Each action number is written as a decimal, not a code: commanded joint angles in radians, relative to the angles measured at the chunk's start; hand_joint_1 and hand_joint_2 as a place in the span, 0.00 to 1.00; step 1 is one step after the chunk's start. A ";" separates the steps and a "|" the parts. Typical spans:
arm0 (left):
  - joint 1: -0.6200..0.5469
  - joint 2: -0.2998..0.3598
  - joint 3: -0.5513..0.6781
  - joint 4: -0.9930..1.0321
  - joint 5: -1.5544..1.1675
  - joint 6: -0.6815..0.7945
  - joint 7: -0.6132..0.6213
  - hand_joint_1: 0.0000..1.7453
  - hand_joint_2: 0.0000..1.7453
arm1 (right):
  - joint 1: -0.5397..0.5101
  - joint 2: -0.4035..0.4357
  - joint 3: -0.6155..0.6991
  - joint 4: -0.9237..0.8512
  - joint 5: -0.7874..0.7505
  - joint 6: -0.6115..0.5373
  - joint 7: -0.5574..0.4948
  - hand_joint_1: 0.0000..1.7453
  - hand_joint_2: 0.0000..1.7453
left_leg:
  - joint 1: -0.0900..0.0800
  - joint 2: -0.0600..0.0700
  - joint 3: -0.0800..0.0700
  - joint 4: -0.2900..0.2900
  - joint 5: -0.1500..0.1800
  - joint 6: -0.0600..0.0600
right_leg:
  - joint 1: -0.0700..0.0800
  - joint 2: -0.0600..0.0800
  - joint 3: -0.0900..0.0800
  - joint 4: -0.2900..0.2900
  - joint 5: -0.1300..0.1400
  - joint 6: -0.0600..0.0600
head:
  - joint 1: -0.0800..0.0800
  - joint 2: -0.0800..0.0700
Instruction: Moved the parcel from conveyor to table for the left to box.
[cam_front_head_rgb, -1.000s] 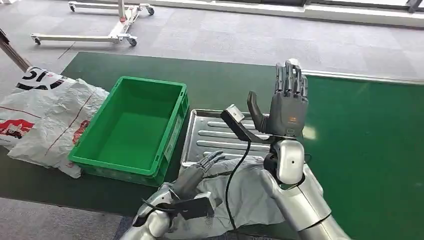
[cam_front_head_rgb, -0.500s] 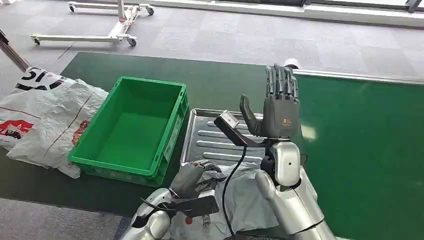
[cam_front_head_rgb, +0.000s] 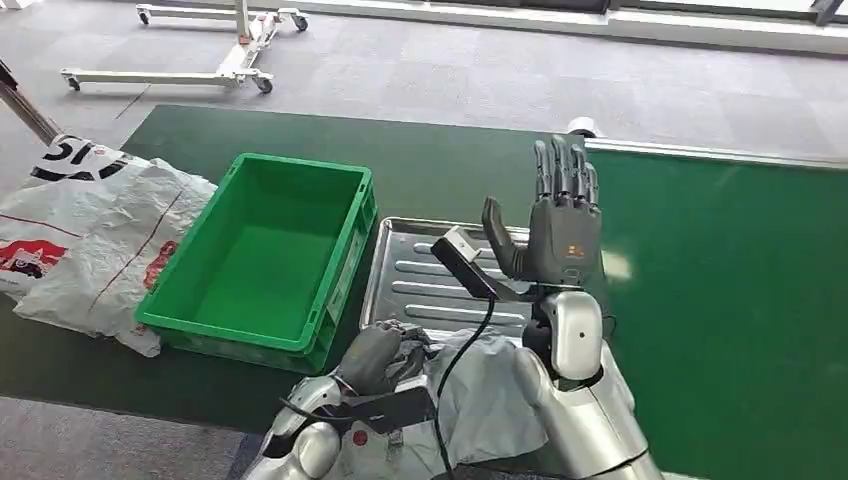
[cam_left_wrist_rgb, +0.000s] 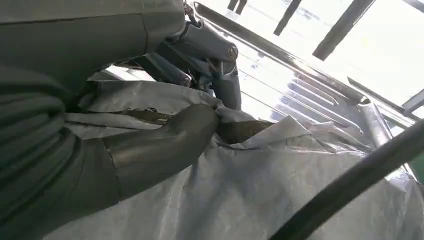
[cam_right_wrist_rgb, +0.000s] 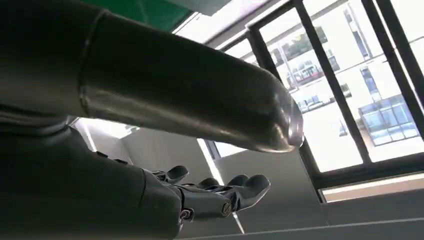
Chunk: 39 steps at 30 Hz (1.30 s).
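Step in hand, by my read: the left-hand pickup — parcel is already off the conveyor and on the bench, so boxing is what's left. The grey parcel (cam_front_head_rgb: 480, 385) lies at the near edge of the bench (cam_front_head_rgb: 700, 300), its far edge overlapping the near end of the metal tray (cam_front_head_rgb: 420, 265), just right of the green box (cam_front_head_rgb: 265, 255). The left hand (cam_front_head_rgb: 378, 355) has its fingers curled into the parcel's left end; the left wrist view shows thumb and fingers (cam_left_wrist_rgb: 225, 85) pinching a fold of the grey wrap, so it's holding the parcel. The right hand (cam_front_head_rgb: 560, 220) stands upright above the tray w/ fingers straight and apart, holding nothing.

Next move likely calls for a lift high enough to clear the box's near-right wall, then a swing left over the box — the wrap is slack, so it may sag or slip from a pinch grip.

Vs. 1 s ago: the left hand's fingers were stretched flat over the parcel; now they're closed on it and the wrap is bunched up. The right hand has drifted slightly lower.
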 joint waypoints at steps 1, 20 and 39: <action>0.069 -0.007 0.129 -0.087 0.094 0.112 -0.079 0.95 1.00 | 0.004 0.019 -0.047 -0.012 0.000 0.016 -0.024 0.00 0.00 | 0.001 -0.001 0.002 -0.001 -0.001 0.000 | 0.000 0.006 0.001 -0.001 0.000 -0.001 | 0.000 0.000; 0.072 -0.078 0.342 -0.368 0.553 0.705 -0.268 1.00 1.00 | 0.004 0.053 -0.052 0.046 0.000 -0.005 -0.060 0.00 0.00 | 0.002 -0.005 0.000 -0.001 0.000 0.000 | 0.001 0.007 0.000 -0.002 0.000 -0.001 | 0.000 0.000; -0.593 0.033 0.429 0.516 0.105 0.729 0.161 1.00 1.00 | -0.009 0.083 -0.005 0.094 -0.045 -0.023 -0.054 0.00 0.00 | 0.001 -0.008 -0.002 -0.001 0.006 -0.001 | 0.001 -0.001 0.000 0.000 0.004 -0.002 | 0.000 0.000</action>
